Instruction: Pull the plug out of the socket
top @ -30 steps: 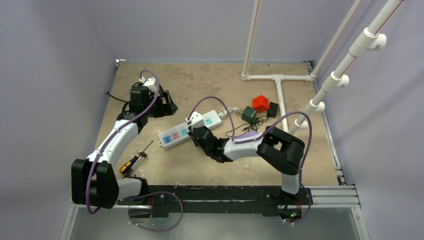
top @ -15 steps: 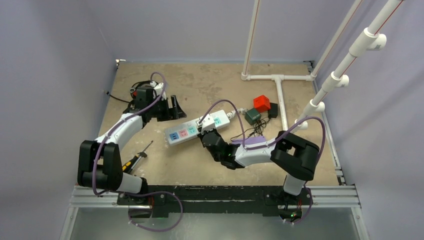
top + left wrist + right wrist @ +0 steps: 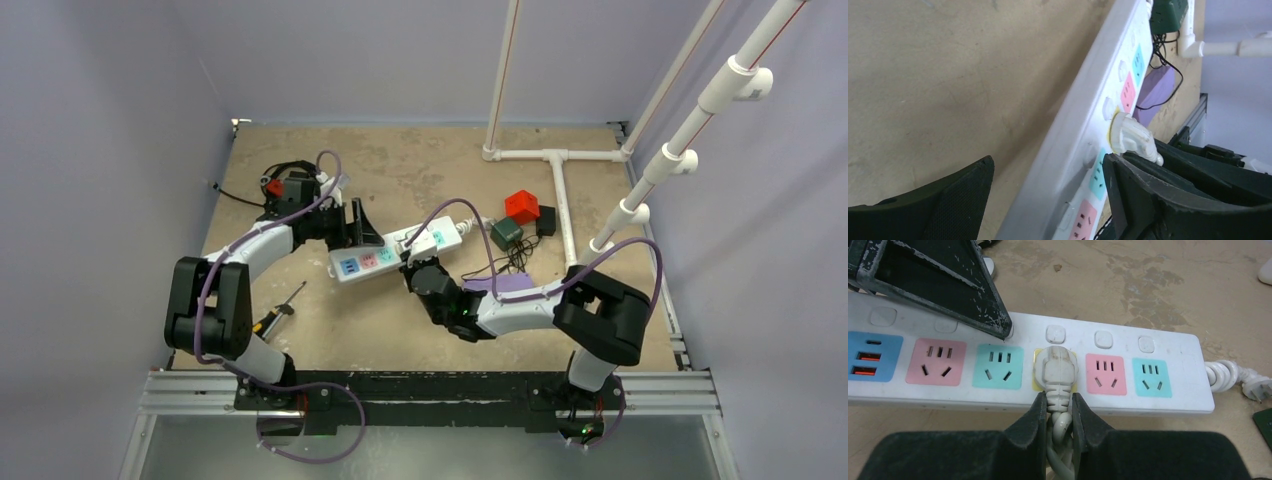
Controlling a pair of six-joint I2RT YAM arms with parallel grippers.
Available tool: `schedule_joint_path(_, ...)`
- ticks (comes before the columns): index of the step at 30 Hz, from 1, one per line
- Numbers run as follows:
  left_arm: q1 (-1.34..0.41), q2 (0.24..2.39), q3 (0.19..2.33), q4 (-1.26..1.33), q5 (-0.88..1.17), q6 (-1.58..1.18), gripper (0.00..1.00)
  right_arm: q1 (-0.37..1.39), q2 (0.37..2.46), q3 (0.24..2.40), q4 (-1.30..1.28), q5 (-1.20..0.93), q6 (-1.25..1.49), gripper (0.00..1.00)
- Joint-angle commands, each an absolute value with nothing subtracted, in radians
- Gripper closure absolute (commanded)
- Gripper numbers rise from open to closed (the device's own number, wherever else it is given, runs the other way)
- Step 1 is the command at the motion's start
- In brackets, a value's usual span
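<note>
The socket point(image 3: 365, 261), a long white strip with pastel outlets, lies slantwise mid-table. A white plug point(image 3: 1055, 365) sits in its yellow outlet. My right gripper point(image 3: 1057, 402) is shut on the plug's ribbed neck, where the cord leaves it, at the strip's near edge point(image 3: 413, 262). My left gripper point(image 3: 1048, 200) is open and reaches over the strip point(image 3: 1088, 130) with one finger a little left of the plug point(image 3: 1130, 137). One of its fingers point(image 3: 948, 285) rests its tip at the strip's far edge; the other is over bare table. In the top view it point(image 3: 362, 232) stands at the strip's left part.
A purple bar point(image 3: 500, 285), a green adapter point(image 3: 503, 232), a red block point(image 3: 521, 206) and a black adapter point(image 3: 545, 220) with thin black wires lie right of the strip. A white pipe frame point(image 3: 555, 190) stands at the back right. A screwdriver point(image 3: 270, 320) lies front left.
My left gripper has swung right and down onto the strip and now has one finger over it. The strip has shifted slightly right with my right gripper, which stays shut on the plug.
</note>
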State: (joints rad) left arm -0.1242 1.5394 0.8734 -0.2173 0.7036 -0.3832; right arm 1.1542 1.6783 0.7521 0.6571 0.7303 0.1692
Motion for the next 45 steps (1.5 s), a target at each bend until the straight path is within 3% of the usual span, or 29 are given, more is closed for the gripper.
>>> schedule_joint_path(1, -0.161, 1.553, 0.895, -0.166, 0.812, -0.395, 0.21, 1.163, 1.627, 0.771, 0.799, 0.807, 0.143, 1.00)
schedule_joint_path(5, -0.187, 1.566, 0.889, -0.142, 0.864, -0.408, 0.26, 1.164, 1.628, 0.773, 0.799, 0.813, 0.141, 1.00)
schedule_joint_path(24, -0.194, 1.548, 0.873, -0.091, 0.877, -0.424, 0.99, 1.156, 1.655, 0.780, 0.791, 0.665, 0.185, 1.00)
schedule_joint_path(30, -0.196, 1.519, 0.873, -0.100, 0.837, -0.405, 1.00, 1.130, 1.645, 0.773, 0.799, 0.575, 0.196, 1.00)
schedule_joint_path(37, -0.215, 1.467, 0.876, -0.129, 0.763, -0.358, 1.00, 0.968, 1.605, 0.739, 0.816, 0.283, 0.261, 1.00)
schedule_joint_path(45, -0.216, 1.473, 0.879, -0.137, 0.733, -0.356, 1.00, 0.964, 1.620, 0.759, 0.799, 0.303, 0.232, 1.00)
